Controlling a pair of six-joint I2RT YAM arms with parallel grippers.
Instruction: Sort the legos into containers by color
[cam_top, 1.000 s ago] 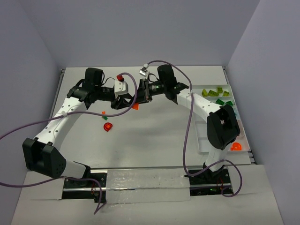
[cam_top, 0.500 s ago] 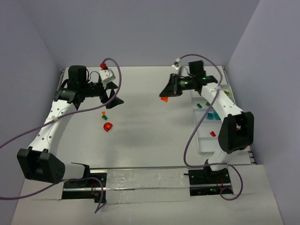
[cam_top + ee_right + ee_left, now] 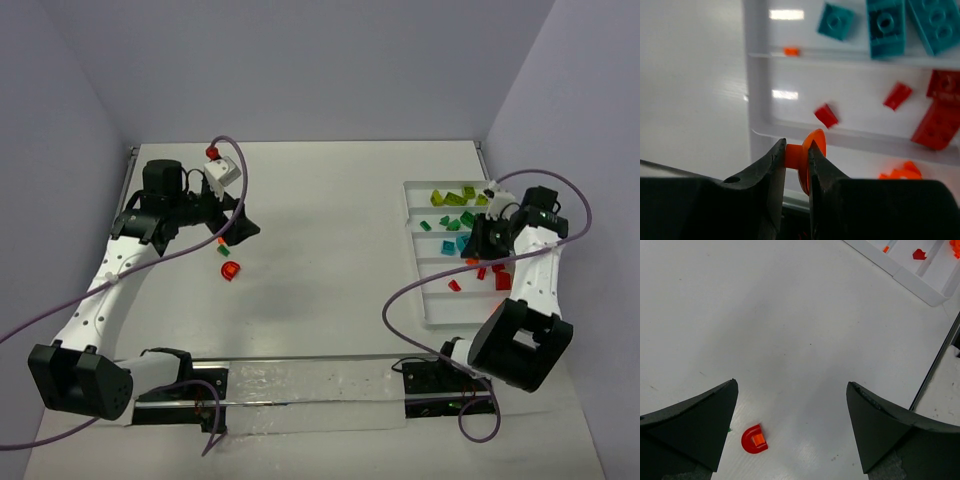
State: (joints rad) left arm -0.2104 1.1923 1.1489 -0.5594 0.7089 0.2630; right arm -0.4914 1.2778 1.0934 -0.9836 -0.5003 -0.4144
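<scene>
1. Legos, right side: the right hand (image 3: pixel 796 150) is clamped on an orange lego (image 3: pixel 816 142), a round-edged piece pinched by its stud. It is held above the tray (image 3: pixel 757 90), well in from the long wall that faces the open surface (image 3: pixel 790 315).
2. Below that grip, one compartment holds red legos (image 3: pixel 826 115). The compartment nearer the arm base holds orange legos (image 3: pixel 900 172), and the one beyond holds teal legos (image 3: pixel 885 25).
3. Top view: lime green legos (image 3: pixel 455 198) lie in the farthest compartment.
4. The left hand (image 3: pixel 791 384) has its fingers wide apart and holds nothing. It hovers over the surface, well apart from the tray.
5. Under it, a red curved lego (image 3: pixel 754 439) with an orange centre lies on the surface near one finger. In the top view a small green lego (image 3: pixel 223 250) and a tiny orange bit (image 3: pixel 220 240) sit just beside it.
</scene>
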